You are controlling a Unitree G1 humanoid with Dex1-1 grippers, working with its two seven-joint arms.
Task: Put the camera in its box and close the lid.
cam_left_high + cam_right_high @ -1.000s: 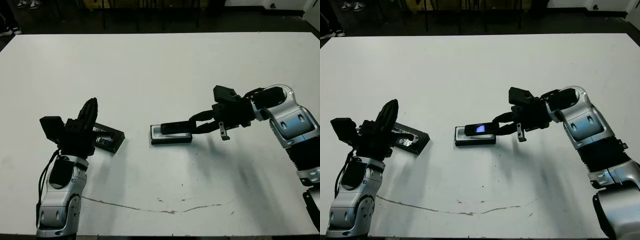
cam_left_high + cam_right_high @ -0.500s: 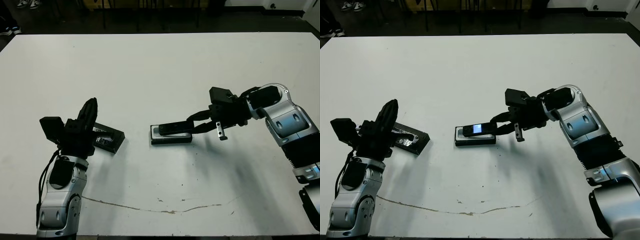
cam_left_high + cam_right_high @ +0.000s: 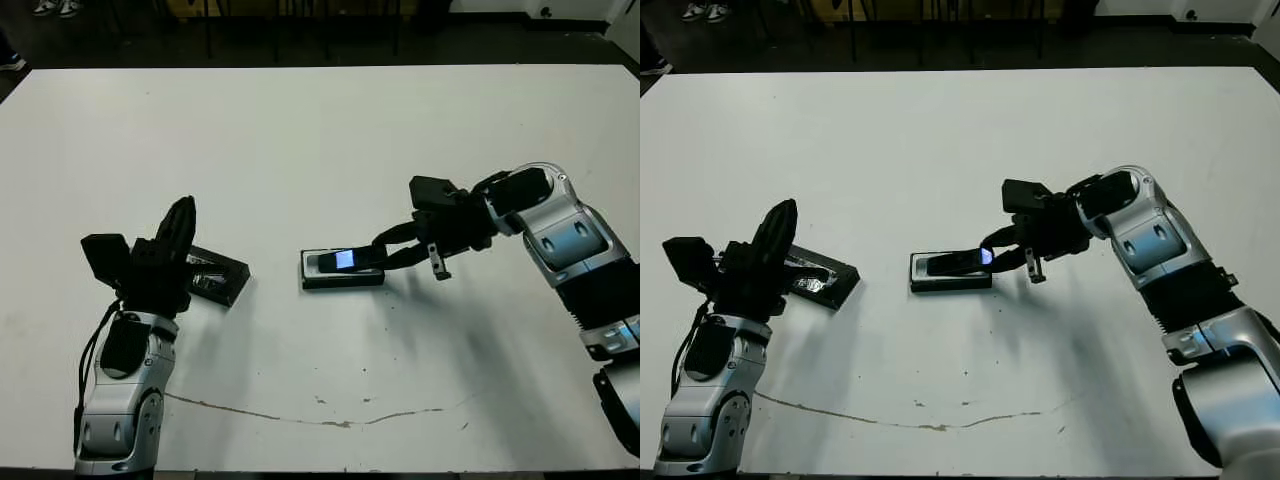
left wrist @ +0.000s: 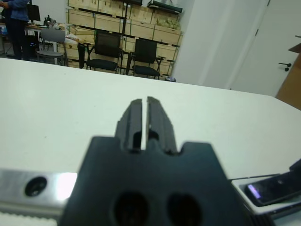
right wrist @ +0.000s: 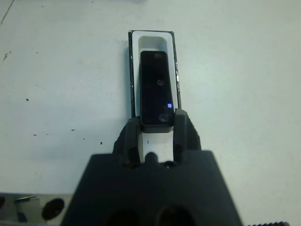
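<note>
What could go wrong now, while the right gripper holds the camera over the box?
1. The right gripper grips the camera only at one end, and the camera sits tilted over the box. If released now, it may land crooked on the rim.
2. Pushing down could slide the light box on the table, since nothing holds it.
3. The lid lies partly behind the left gripper, so picking it up may be awkward.
</note>
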